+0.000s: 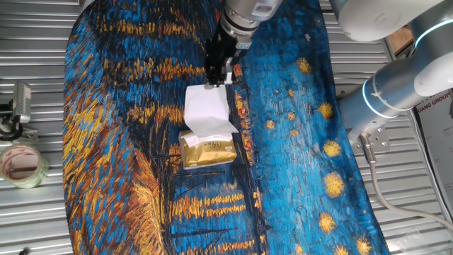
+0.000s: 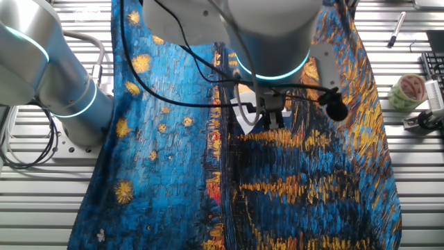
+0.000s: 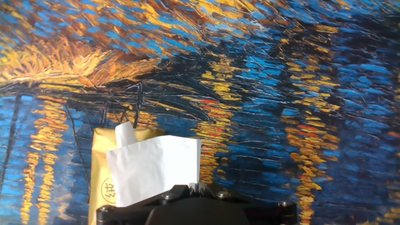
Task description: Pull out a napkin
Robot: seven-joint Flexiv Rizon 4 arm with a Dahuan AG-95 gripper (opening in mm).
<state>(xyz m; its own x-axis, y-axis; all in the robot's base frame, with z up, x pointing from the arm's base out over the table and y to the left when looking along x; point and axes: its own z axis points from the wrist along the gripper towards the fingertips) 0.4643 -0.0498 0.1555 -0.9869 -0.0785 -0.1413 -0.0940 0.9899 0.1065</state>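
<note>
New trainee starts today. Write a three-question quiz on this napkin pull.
1. True or false: the hand grips the napkin at its far edge, away from the pack.
2. The napkin is: A) fully inside the pack, B) drawn out, near end at the pack's opening, C) lying on the metal table.
3. Fill in: the pack lies on a painted ____.

Key: 1 true; 2 B; 3 cloth.

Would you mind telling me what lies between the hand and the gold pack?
The napkin spans that stretch, running from the hand down to the pack; one fixed view shows it.
</note>
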